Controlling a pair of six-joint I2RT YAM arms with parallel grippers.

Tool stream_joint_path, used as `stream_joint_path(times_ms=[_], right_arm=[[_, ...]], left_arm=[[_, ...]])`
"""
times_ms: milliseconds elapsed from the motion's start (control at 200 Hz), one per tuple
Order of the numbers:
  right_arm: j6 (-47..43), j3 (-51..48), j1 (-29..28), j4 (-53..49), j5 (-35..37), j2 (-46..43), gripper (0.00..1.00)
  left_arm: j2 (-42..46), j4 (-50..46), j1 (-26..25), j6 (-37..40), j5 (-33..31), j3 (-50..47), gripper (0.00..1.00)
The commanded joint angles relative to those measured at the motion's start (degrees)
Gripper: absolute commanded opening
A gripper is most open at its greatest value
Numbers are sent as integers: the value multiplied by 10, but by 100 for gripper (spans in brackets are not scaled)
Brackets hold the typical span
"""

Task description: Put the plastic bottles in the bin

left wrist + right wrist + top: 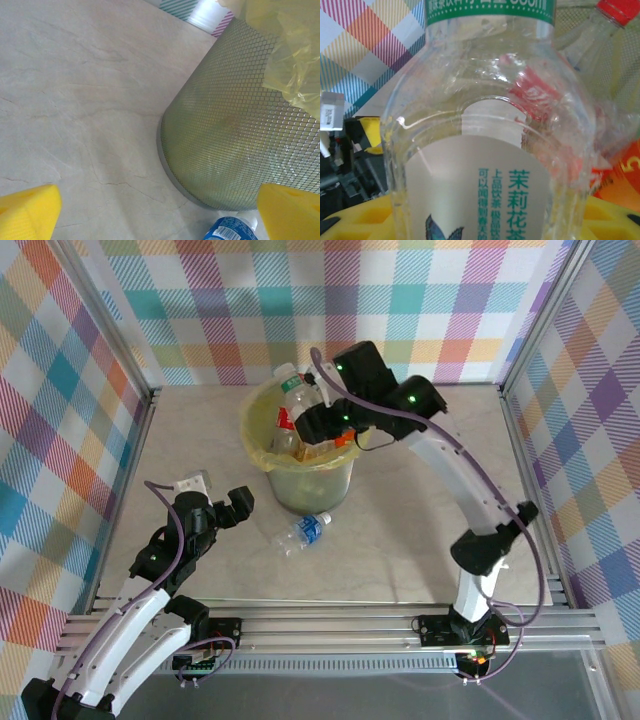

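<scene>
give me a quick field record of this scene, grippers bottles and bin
left gripper: open, well above the table beside the bin
right gripper: above the bin, shut on a green-banded bottle
bin: upright, bag-lined, several bottles inside
loose bottle: blue label, lying on the table by the bin's base

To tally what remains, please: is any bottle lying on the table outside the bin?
Yes, a blue-labelled bottle lies on the table beside the bin.
</scene>
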State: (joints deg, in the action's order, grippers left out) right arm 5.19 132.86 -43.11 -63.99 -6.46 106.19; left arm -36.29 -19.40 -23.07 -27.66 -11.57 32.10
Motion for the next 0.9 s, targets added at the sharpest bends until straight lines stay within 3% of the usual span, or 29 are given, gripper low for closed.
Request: stream_joint_path(times_ms=[0, 185, 895], right_arm=[[-38, 89, 5, -69, -34, 52, 48], [-35, 196, 6, -127, -30, 137, 50], [-20, 192, 4, -148, -2, 160, 77]], left_arm=[[5, -7, 4, 2, 6, 11, 100], [3, -5, 3, 1, 10, 12, 100], [1, -17, 3, 13, 32, 30, 100]])
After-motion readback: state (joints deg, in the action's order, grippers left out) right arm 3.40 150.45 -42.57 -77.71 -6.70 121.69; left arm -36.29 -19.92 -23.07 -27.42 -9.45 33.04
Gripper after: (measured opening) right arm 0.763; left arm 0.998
